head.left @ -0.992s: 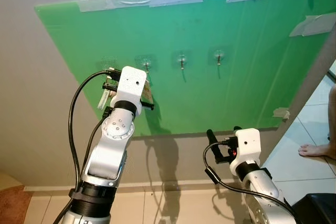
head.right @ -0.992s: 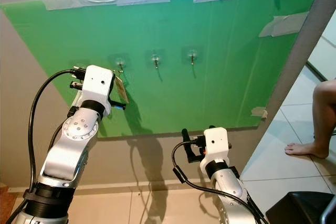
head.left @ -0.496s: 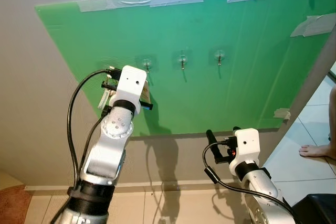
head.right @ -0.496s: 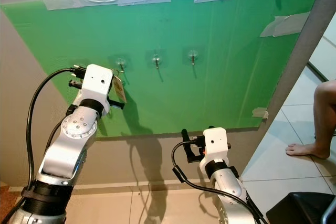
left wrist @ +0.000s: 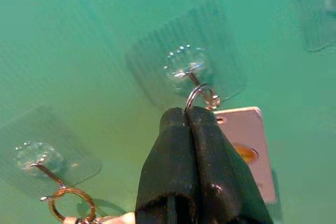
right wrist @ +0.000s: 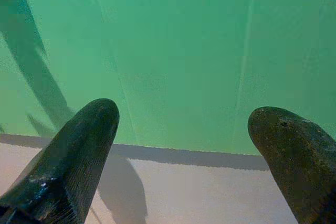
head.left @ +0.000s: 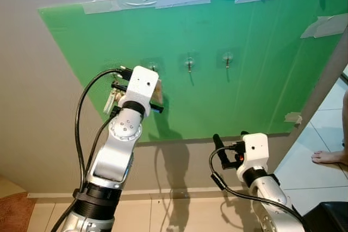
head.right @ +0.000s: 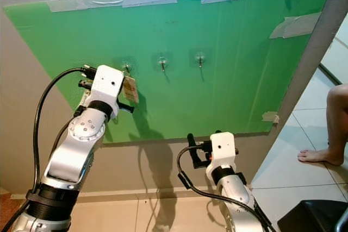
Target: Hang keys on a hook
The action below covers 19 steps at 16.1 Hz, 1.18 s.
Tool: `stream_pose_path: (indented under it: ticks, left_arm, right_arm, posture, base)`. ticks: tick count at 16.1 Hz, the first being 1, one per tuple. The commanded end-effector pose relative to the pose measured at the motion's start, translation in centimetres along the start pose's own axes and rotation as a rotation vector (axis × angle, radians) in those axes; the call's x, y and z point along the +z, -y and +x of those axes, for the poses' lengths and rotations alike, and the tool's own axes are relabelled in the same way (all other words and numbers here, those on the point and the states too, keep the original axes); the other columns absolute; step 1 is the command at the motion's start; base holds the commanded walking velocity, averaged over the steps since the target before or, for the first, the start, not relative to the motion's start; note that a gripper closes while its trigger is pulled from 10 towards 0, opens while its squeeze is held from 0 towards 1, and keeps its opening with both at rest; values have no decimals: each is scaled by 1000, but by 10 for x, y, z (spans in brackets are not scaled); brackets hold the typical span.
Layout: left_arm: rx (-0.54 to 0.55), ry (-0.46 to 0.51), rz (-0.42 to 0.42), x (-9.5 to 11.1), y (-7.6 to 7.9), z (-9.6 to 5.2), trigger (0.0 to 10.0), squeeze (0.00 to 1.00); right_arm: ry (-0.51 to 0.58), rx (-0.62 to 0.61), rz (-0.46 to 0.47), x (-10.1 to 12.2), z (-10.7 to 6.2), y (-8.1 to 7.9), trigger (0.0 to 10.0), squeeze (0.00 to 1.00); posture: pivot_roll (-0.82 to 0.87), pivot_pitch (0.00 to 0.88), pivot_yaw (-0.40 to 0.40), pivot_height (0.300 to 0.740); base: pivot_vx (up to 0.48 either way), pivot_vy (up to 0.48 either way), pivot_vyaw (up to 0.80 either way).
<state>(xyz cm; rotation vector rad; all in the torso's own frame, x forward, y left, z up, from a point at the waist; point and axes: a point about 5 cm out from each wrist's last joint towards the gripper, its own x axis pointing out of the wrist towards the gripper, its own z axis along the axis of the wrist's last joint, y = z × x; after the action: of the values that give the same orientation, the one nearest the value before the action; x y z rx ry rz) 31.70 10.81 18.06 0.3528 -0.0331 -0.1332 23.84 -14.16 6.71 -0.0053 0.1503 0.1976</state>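
The left gripper [left wrist: 188, 113] is raised against the green board [head.left: 244, 80], its fingers [left wrist: 173, 150] clenched together on the key ring [left wrist: 202, 96]; in the left wrist view the ring sits right at the tips, touching or just beside the small metal hook [left wrist: 193, 75] that stands out of a clear adhesive pad [left wrist: 189, 56]; whether the ring has already slipped over the hook I cannot tell. The pinch so close to the ring looks deliberate; it leaves the loop free ahead of the tips so it can be threaded on, while the pale tag [left wrist: 247, 150] with its orange mark dangles below, out of the way. In the head views the tag [head.left: 157, 92] hangs just under the second hook of the row, with two more hooks [head.left: 188, 63] bare further to the robot's right. The neighbouring hook [left wrist: 44, 170] nearest the left edge of the board already carries another ring [left wrist: 67, 203]; that would explain the choice of this one.

The right gripper [right wrist: 184, 145] hangs low before the wall, fingers spread wide and grasping nothing, facing the bottom edge of the board; it seems to be idle. A person's bare foot [head.left: 329, 157] rests on the tiled floor [head.left: 321, 139] at the far right.

No containers are in sight; the hooks are the only holders here.
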Motion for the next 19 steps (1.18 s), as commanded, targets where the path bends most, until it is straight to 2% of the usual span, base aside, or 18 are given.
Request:
stream_pose_path:
  ticks: [1, 5, 10, 14, 18, 19]
  left_arm:
    - [-21, 1, 3, 0, 3, -2, 0, 0]
    - [-46, -7, 12, -2, 7, -2, 0, 0]
    - [-68, -84, 71, -13, 6, 2, 0, 0]
    - [-60, -92, 103, -13, 1, 6, 0, 0]
    - [-81, -90, 127, -15, 5, 4, 0, 0]
    - [-65, -89, 116, -16, 4, 4, 10000, 408]
  right_arm:
    - [0, 9, 0, -1, 0, -3, 10000, 0]
    - [-6, 11, -1, -2, 0, -3, 10000, 0]
    - [-9, 11, -1, -3, 0, -3, 10000, 0]
    - [-12, 8, 0, -5, 0, -2, 10000, 0]
    - [-15, 10, 1, -6, 0, -3, 10000, 0]
    - [-15, 10, 1, -6, 0, -3, 10000, 0]
  posture:
    - [-115, 0, 122, 740]
    - [-113, 0, 120, 740]
    - [-116, 0, 126, 740]
    - [-113, 0, 125, 740]
    - [-112, 0, 123, 740]
    - [-112, 0, 122, 740]
  base:
    - [0, 0, 0]
    - [0, 0, 0]
    - [0, 0, 0]
    - [0, 0, 0]
    - [0, 0, 0]
    - [0, 0, 0]
